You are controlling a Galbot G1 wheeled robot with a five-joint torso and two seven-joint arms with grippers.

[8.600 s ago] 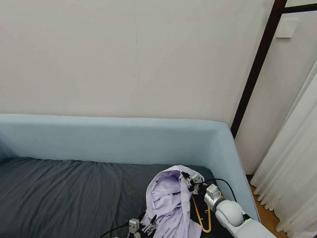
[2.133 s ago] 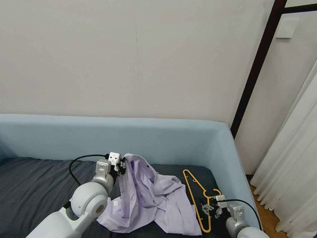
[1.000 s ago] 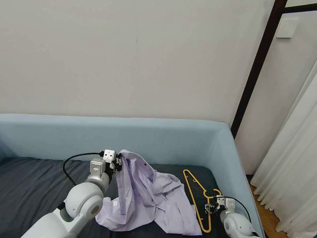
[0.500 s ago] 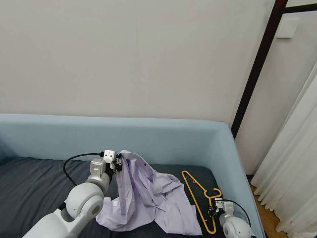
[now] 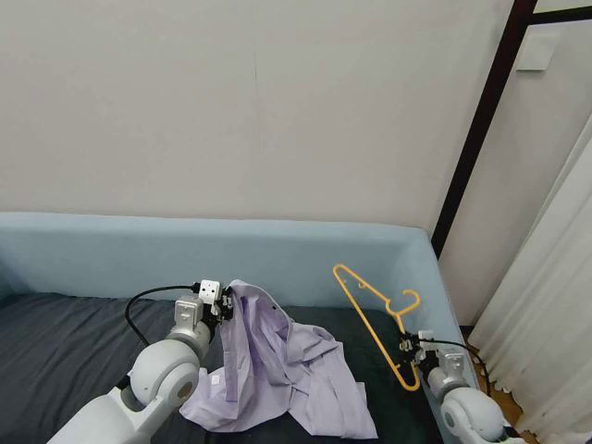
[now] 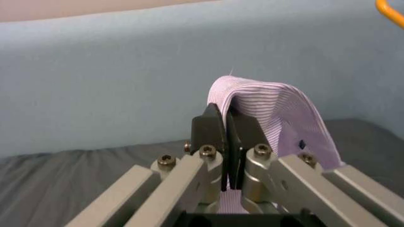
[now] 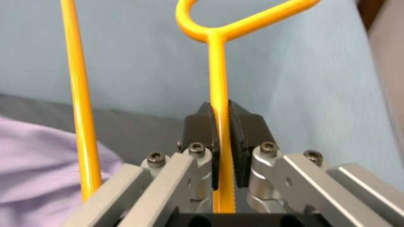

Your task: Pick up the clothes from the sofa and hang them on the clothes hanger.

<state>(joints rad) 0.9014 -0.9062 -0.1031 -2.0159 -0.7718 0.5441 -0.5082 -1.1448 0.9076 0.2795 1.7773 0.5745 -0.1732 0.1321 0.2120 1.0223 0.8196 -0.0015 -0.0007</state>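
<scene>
Robot at the sofa, both arms engaged: a lilac striped shirt (image 5: 277, 370) is gripped at its collar by the left gripper (image 5: 223, 309), whose jaws are seen in the left wrist view clamped tight on a fold of the cloth. The collar end is held up off the dark seat cushion (image 5: 65, 342) of the pale blue sofa (image 5: 277, 259), while the rest of the garment lies crumpled across the seat.

To the right, near the sofa's armrest, an orange clothes hanger (image 5: 368, 298) is held in the air by the right gripper (image 5: 413, 346), its jaws closed on one shoulder beside the hook. The hanger is tilted, the other shoulder reaching up and toward the shirt. It is apart from the cloth, and no part of the shirt is threaded over it.

The task is judged to be roughly at its midpoint: garment and hanger are each secured in a gripper, but the dressing of the hanger is not yet begun. A hanger shoulder is yet to be fed into the collar opening, and most of the shirt is yet to be lifted from the sofa.
</scene>
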